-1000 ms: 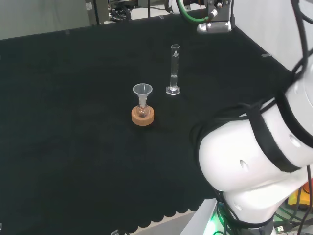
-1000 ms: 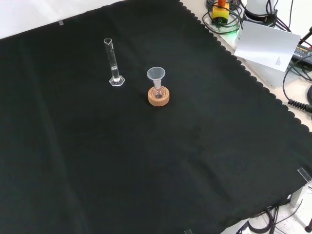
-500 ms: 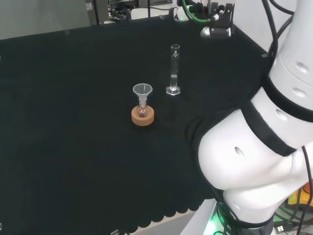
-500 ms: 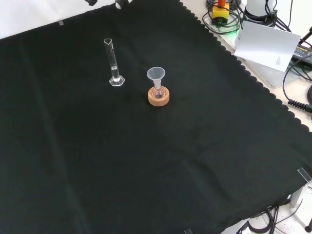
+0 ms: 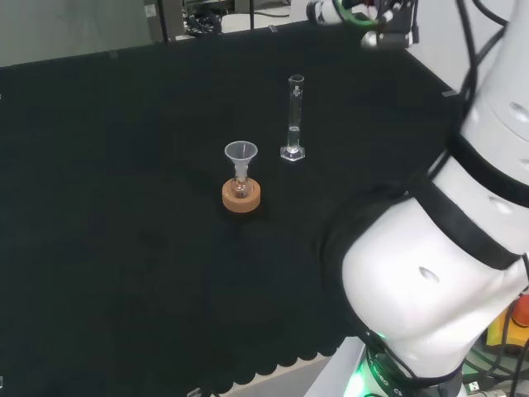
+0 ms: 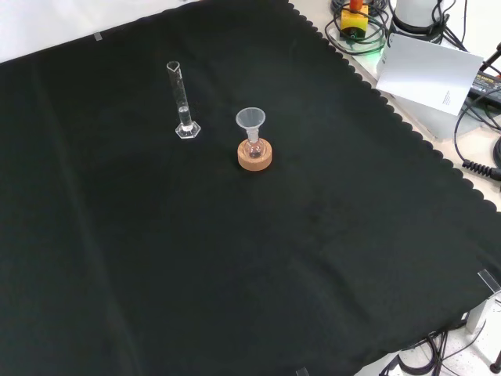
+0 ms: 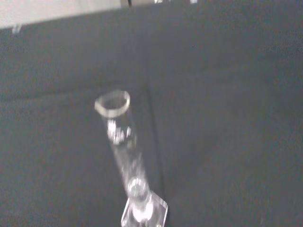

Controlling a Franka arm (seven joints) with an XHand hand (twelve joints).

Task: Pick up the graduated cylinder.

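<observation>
Light is even and fairly bright, seemingly from overhead, and the black cloth [image 6: 235,258] on the worktop swallows most of it, so shadows barely show. In the front view, soft paler bands run down the cloth's left side. The graduated cylinder [image 5: 293,117] catches small white glints. In the wrist view the cylinder [image 7: 124,156] is smeared and out of focus, the cloth grey and hazy.

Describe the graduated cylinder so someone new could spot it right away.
On the black cloth, find the cork ring holding a small flask with a funnel. In the front view, the cylinder stands just left of it. It is the tall, thin clear tube on a small flat foot.
</observation>
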